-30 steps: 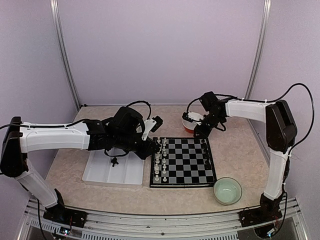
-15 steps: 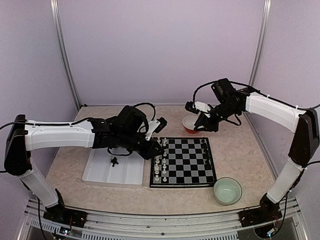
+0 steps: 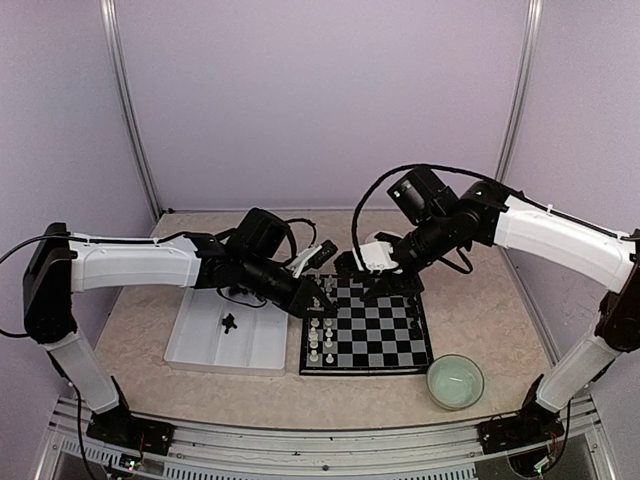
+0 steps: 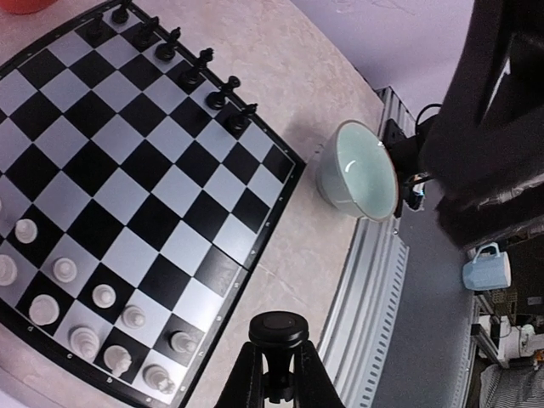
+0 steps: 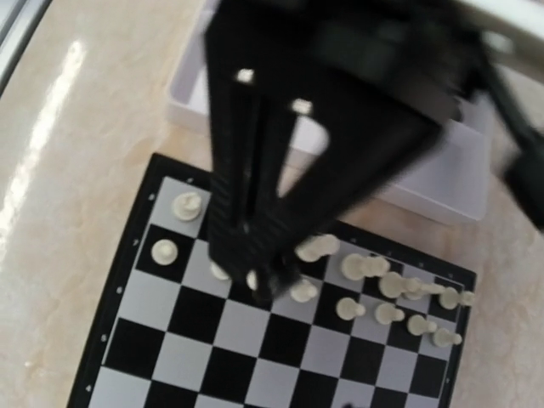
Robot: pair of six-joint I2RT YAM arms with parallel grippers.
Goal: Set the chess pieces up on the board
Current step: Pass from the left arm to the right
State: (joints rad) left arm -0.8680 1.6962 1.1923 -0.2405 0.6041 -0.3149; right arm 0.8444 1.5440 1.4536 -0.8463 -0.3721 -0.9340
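Your left hand (image 4: 278, 352) pinches a black piece (image 4: 278, 325) above the board (image 3: 385, 330) edge. Right hand (image 5: 259, 280) state: partly open, view blurred. Hands sit close; contact could topple the white pieces (image 3: 318, 335).

Two robot arms, side by side. Left arm (image 3: 130, 265): long white shells on the links, black joints & wrist, black cable looping over the wrist. Right arm (image 3: 560, 235): same white shells w/ black joints, thin black cable arcing above the forearm. Bases (image 3: 120, 428) black, w/ wiring. Left gripper (image 4: 276, 357): black, 2 slim fingers (image 4: 242, 382) tapering twd the tips. Left gripper (image 5: 255, 285) from right wrist view: black, long straight bars, blurred; 2 small pale spots up top, too blurred to ID.
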